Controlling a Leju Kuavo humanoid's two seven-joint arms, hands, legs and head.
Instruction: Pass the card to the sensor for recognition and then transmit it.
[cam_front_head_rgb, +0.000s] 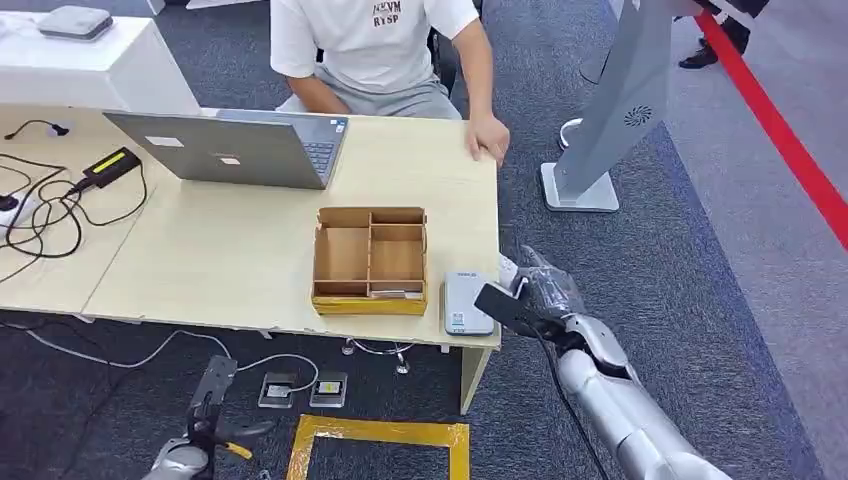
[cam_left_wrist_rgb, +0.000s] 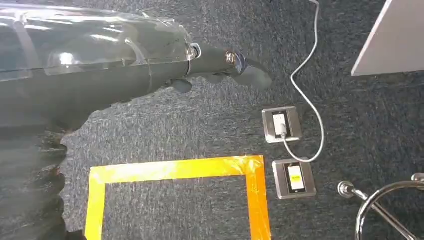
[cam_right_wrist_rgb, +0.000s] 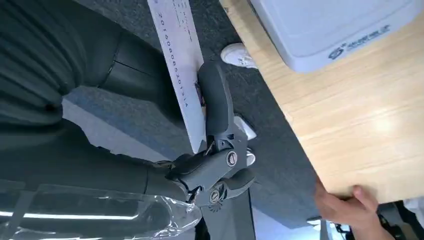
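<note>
While the card awaits reading, layout: table (cam_front_head_rgb: 250, 270) seats the person (cam_front_head_rgb: 380, 50) opposite, ready to receive
Sensor (cam_front_head_rgb: 467, 303): flat at table's near edge, within reach
Right hand (cam_front_head_rgb: 535, 300): pinches card (cam_right_wrist_rgb: 180, 55) edge-on, just beside sensor
Left hand (cam_left_wrist_rgb: 220, 65): hangs low, fingers curled, holding nothing

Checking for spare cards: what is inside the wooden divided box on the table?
The wooden box has mostly bare compartments; something flat, pale lies in the front right one. Its front wall hides the bottom there.
</note>
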